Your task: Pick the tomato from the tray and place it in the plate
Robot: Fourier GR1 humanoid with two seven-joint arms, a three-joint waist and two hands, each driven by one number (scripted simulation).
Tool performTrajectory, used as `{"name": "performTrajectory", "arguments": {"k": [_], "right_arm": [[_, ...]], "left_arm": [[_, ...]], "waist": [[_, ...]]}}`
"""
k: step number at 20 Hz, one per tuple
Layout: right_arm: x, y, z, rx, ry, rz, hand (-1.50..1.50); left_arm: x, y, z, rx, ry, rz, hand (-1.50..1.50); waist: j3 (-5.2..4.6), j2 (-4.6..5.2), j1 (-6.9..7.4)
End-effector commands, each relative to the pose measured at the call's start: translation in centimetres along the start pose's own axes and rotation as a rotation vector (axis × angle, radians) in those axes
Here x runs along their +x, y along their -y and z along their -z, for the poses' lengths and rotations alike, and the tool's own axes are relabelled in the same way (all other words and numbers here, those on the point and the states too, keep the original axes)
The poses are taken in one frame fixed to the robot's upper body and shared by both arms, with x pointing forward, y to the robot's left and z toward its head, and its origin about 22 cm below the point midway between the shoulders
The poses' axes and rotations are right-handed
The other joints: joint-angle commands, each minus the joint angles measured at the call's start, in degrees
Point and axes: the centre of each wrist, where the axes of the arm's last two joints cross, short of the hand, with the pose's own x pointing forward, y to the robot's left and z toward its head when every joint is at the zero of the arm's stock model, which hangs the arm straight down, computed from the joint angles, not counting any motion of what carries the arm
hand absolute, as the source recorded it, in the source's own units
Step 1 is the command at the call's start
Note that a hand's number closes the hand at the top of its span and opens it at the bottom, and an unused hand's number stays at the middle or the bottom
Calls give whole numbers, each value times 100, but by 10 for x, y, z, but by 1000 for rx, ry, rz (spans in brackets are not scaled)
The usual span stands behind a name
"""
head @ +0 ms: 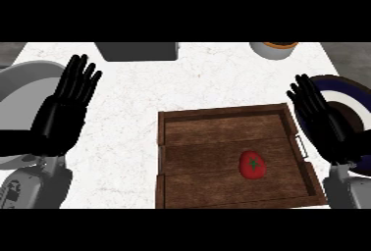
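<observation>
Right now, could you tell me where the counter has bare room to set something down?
The widest bare patch lies between the left hand and the wooden tray, reaching back to the grey box. The tray floor around the tomato is free too. The right side is crowded: right hand over the plate.

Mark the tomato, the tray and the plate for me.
tomato (252, 164), head view, middle of its red skin.
tray (217, 113), head view, its far wooden rim.
plate (357, 98), head view, its dark blue rim.
</observation>
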Motion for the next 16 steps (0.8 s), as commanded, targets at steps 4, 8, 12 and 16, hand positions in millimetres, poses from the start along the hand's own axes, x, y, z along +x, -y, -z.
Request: {"name": "performTrajectory", "arguments": {"k": [4, 8, 12, 16], "right_arm": [[17, 13, 12, 259, 101, 9, 150], [105, 39, 12, 284, 230, -723, 150], [-43, 67, -37, 23, 281, -129, -150], [-60, 74, -43, 286, 249, -283, -150]], "left_arm": [[-27, -39, -14, 126, -236, 214, 0], [-50, -51, -40, 157, -377, 240, 0], [-64, -55, -46, 174, -434, 273, 0], [-57, -46, -36, 188, -420, 276, 0]], "waist": [[74, 167, 227], [-56, 56, 192], [79, 174, 157], [68, 143, 222]]}}
